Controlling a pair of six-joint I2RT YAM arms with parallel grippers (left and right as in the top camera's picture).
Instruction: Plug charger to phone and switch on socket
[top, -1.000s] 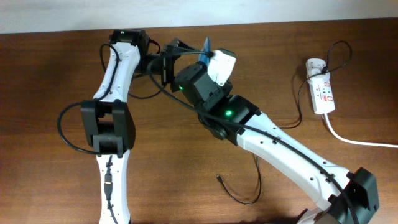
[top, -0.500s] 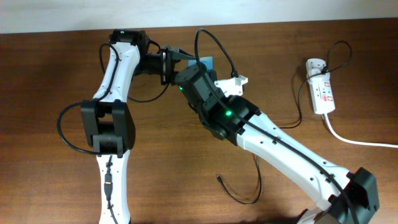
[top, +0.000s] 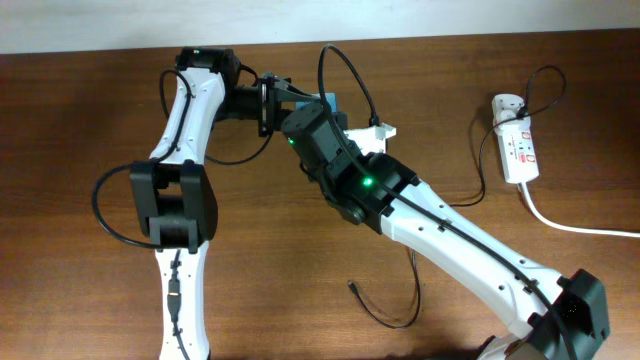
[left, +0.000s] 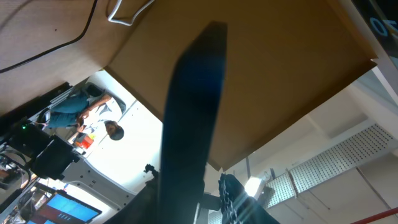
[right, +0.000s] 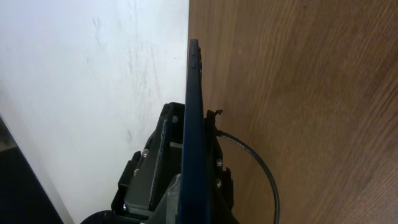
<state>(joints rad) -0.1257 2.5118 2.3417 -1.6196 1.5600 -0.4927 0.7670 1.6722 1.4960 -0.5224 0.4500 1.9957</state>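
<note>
Much hidden at the far side of the brown wooden bench (top: 50, 250), under the meeting ends of the white-and-black right arm (top: 450, 235) and its matching left arm (top: 183, 115). Of the slim dark-edged phone (top: 328, 99), only a blue corner on show from overhead. Hard to name the thin white piece (top: 378, 129) jutting beside the right wrist. At the bottom of the left wrist view, left jaws cut off, dark and blurred; cannot tell whether pressing the phone or merely flanking it.

Sharper from the right wrist: phone edge-on, off the bench, pinched across both faces low down by the right jaws, far end free.

Well apart, flat near the right edge: small white oblong power strip (top: 522, 160) with red markings, white plug adapter (top: 505, 104) at its far end. From there, thin black charger cable (top: 481, 170) trailing to a small connector tip (top: 352, 286) loose on the bench beside the right forearm.

Against a second ago: broad white patch at the right wrist shrunk to that sliver, blue corner lower in frame, black cable loop (top: 350, 66) newly arched above the wrist, left arm barely shifted.
</note>
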